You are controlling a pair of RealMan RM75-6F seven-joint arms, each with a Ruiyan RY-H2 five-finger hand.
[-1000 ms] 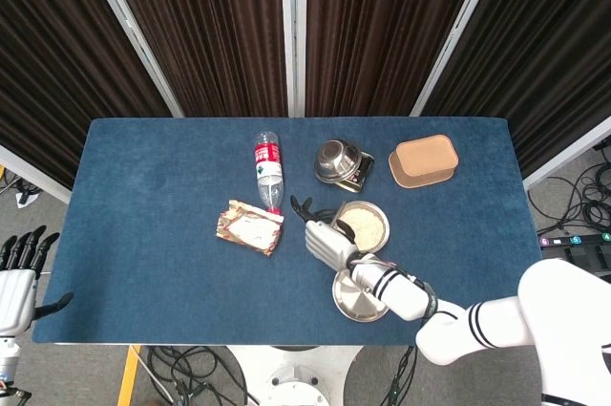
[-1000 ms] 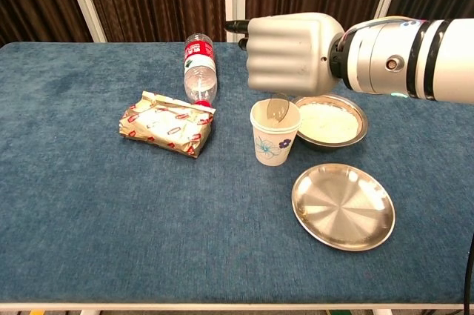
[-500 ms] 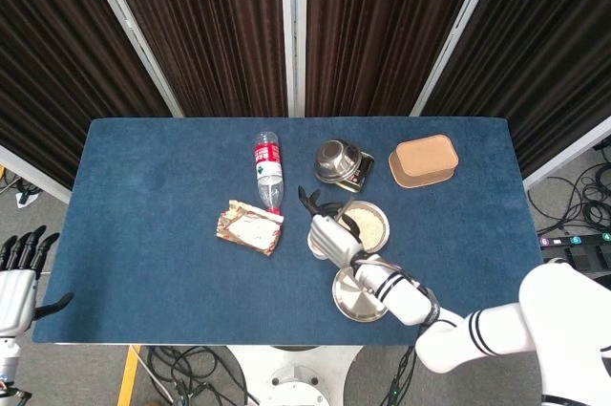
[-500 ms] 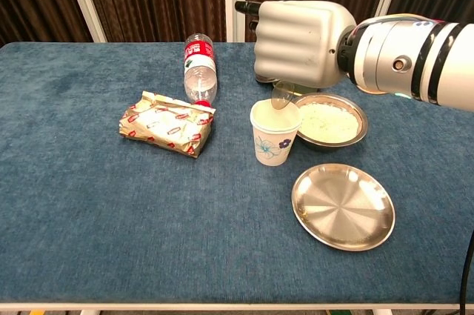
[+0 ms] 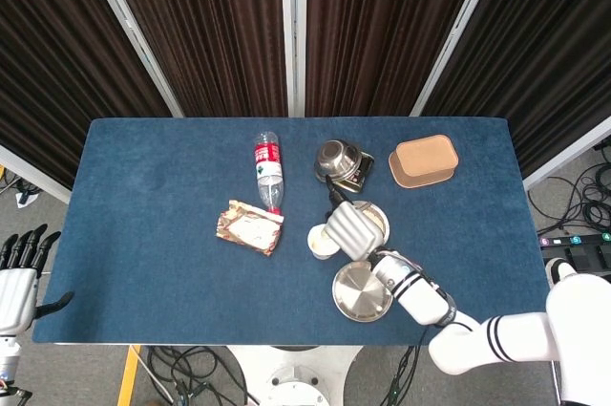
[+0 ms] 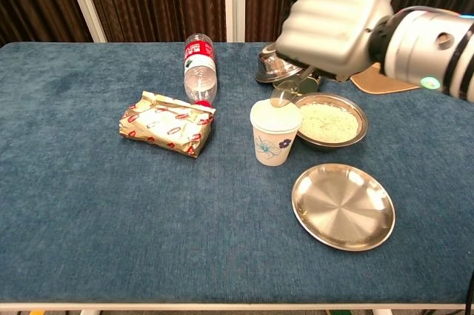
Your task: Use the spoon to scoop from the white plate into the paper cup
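Observation:
My right hand [image 6: 333, 22] grips the spoon and hovers over the far rim of the steel bowl of white grains [image 6: 331, 121]. The spoon's bowl [image 6: 281, 98] hangs tilted just above the back right rim of the paper cup [image 6: 275, 133], a white cup with a flower print. In the head view the right hand [image 5: 350, 229] covers most of the grain bowl [image 5: 380, 223], with the cup [image 5: 321, 242] just to its left. My left hand [image 5: 17, 277] hangs off the table's near left corner, fingers apart and holding nothing.
An empty steel plate [image 6: 342, 206] lies in front of the grain bowl. A foil snack packet [image 6: 167, 122] and a lying plastic bottle [image 6: 198, 69] are left of the cup. Behind the hand are an upturned steel bowl [image 6: 272, 67] and a tan container [image 5: 423, 160].
My right hand has moved right and away from me, from above the cup to above the grain bowl. The spoon's bowl has risen out of the cup to its right rim.

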